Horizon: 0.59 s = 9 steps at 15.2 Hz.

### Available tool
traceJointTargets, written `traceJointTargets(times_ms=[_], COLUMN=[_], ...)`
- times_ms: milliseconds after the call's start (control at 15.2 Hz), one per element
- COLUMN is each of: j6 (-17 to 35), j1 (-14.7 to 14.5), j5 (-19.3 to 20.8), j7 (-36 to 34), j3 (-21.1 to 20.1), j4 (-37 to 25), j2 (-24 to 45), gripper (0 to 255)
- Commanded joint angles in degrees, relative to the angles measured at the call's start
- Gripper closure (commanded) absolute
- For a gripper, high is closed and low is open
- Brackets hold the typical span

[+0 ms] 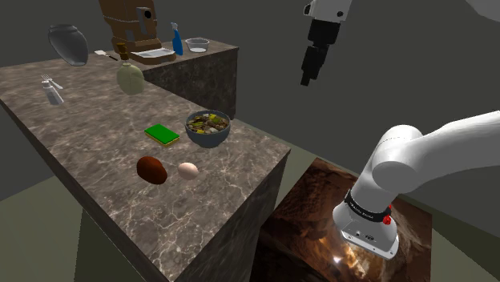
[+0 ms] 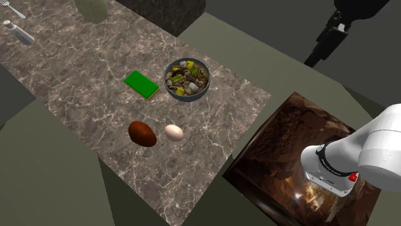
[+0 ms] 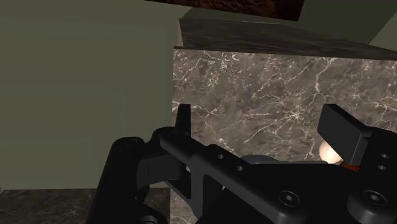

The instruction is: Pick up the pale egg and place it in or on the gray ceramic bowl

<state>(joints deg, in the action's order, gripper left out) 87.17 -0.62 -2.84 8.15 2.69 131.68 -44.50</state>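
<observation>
Shoulder view, far left of the counter (image 1: 96, 120): a grey jar (image 1: 68, 44), with a fork (image 1: 50, 80) just below it. Further right at the back stood a pale round flask (image 1: 130, 78), a blue spray bottle (image 1: 176, 38) and a small clear dish (image 1: 197, 44).

Mid-counter lay a green sponge (image 1: 163, 134) (image 2: 141, 84). Nearer the front edge sat a brown oval lump (image 1: 152, 170) (image 2: 142, 133). The egg (image 1: 188, 170) (image 2: 173, 132) lay on the counter just right of the lump, close to it but apart, with nothing gripping it. The bowl (image 1: 207, 141) (image 2: 193, 95) stood behind the egg and slightly right, near it but not touching. It was dark grey and full of mixed yellow, green and pale pieces.

The gripper (image 1: 307, 78) (image 2: 312, 61) hung high in the air, well right of the counter edge and well apart from the egg and bowl. In the wrist view, the gripper (image 3: 257, 111) had its fingers (image 3: 183, 118) spread apart with nothing between them, and the marbled counter lay beyond. A small pale patch showed by the right-hand finger; I could not tell what it was.

Far right, the white arm (image 1: 417, 160) rose from the stand (image 1: 320, 216) (image 2: 283, 160).
</observation>
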Motion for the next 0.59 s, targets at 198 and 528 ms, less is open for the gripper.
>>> traceJointTargets(times_ms=[198,528], j6=[3.5,9.4], j1=[-1.0,-2.7], j5=[-1.8,-4.2], j7=[-2.8,-7.3], j3=[-2.8,-7.3], j4=[0.8,0.6], j2=[3.4,10.2], gripper=[0,0])
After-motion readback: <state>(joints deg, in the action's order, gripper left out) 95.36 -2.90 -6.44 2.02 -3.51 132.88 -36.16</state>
